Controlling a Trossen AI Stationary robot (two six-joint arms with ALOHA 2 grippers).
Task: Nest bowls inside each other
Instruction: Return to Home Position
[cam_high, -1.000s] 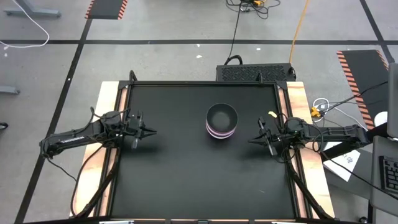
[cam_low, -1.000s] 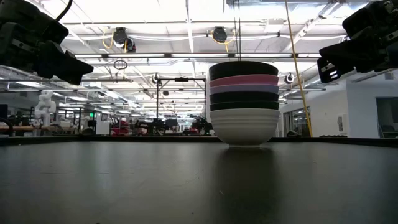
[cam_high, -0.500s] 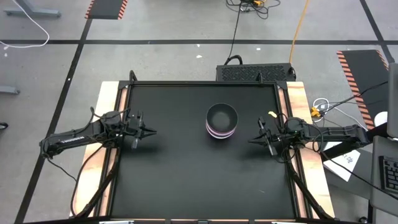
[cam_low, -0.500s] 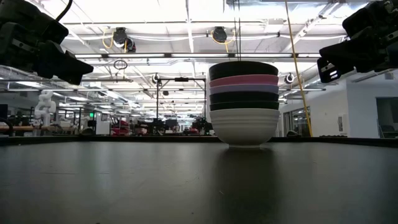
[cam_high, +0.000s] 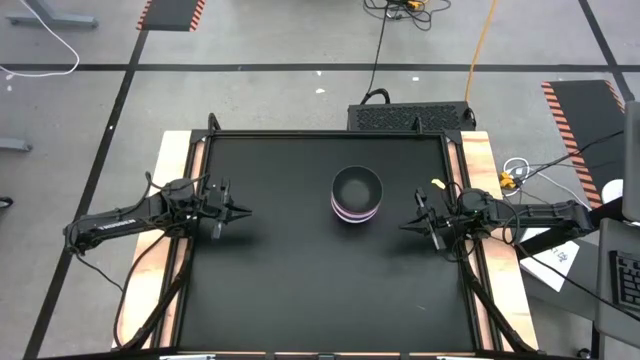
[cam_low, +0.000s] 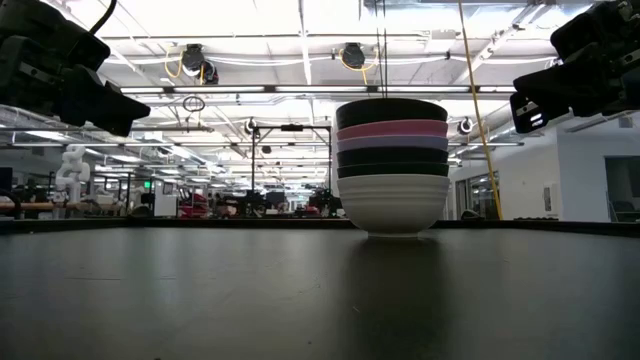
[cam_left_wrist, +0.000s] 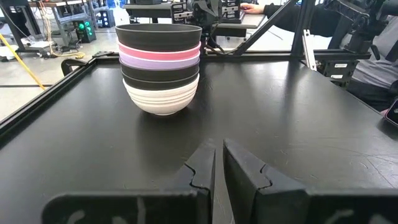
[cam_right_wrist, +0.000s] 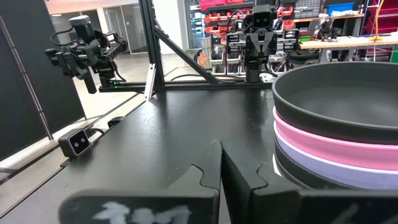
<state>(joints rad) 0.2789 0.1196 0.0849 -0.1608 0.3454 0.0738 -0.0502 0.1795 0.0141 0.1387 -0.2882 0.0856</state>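
- The bowls (cam_low: 391, 165) sit in one stack on the table (cam_high: 300, 290), white at the bottom and black on top.
- Nothing has moved, so the job looks done.
- The left gripper (cam_high: 243, 212) and the right gripper (cam_high: 403, 225) wait at the sides with fingers pressed together, holding nothing.

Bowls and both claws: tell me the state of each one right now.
bowl stack: upright, nested together, white at the bottom.
top black bowl: empty, nested in the pink bowl.
left claw: shut, empty, clear of the stack.
right claw: shut, empty, clear of the stack.
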